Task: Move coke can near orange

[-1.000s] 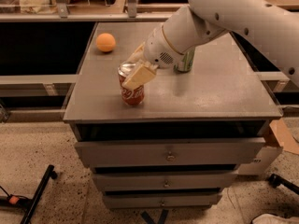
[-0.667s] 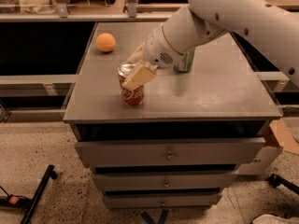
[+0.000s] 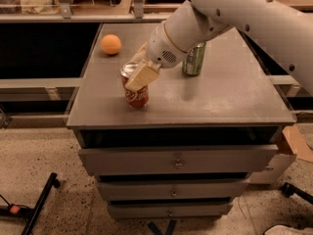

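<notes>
The red coke can (image 3: 137,97) stands upright on the grey cabinet top (image 3: 220,97), near its front left. My gripper (image 3: 135,71) reaches down from the upper right and straddles the can's upper half. One tan finger (image 3: 142,76) lies across the can's front, and the other is behind it. The fingers look closed against the can, which rests on the surface. The orange (image 3: 111,44) sits at the back left corner, well apart from the can.
A green can (image 3: 193,59) stands upright behind my arm, toward the middle back of the top. The cabinet has several drawers below. A dark shelf runs to the left, and black stand legs (image 3: 36,204) lie on the floor.
</notes>
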Motion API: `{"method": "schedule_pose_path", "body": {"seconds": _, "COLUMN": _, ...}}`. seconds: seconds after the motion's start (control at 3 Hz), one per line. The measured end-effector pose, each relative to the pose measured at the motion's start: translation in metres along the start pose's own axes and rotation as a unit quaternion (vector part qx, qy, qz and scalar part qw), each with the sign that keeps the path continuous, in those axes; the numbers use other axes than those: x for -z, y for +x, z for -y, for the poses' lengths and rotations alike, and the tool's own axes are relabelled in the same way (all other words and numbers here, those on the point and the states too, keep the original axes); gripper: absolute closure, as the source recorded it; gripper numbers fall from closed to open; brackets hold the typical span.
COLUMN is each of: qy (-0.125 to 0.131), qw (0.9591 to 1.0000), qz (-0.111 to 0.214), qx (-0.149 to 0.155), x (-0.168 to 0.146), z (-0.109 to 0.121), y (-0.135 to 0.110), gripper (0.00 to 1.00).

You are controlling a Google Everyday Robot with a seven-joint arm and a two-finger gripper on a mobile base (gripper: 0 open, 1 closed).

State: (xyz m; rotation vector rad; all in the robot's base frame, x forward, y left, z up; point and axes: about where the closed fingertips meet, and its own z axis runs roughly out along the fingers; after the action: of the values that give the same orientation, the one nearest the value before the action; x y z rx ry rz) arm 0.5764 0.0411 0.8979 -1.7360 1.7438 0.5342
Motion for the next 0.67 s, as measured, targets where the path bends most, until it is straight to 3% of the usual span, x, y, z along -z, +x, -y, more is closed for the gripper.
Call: {"method": "schedule_pose_path", "body": {"seconds": 0.67, "qy": 0.039, "qw": 0.9979, "qz": -0.032, "qx": -0.041, "x": 0.025, "z": 0.052, "y": -0.002, "gripper": 1.00}}
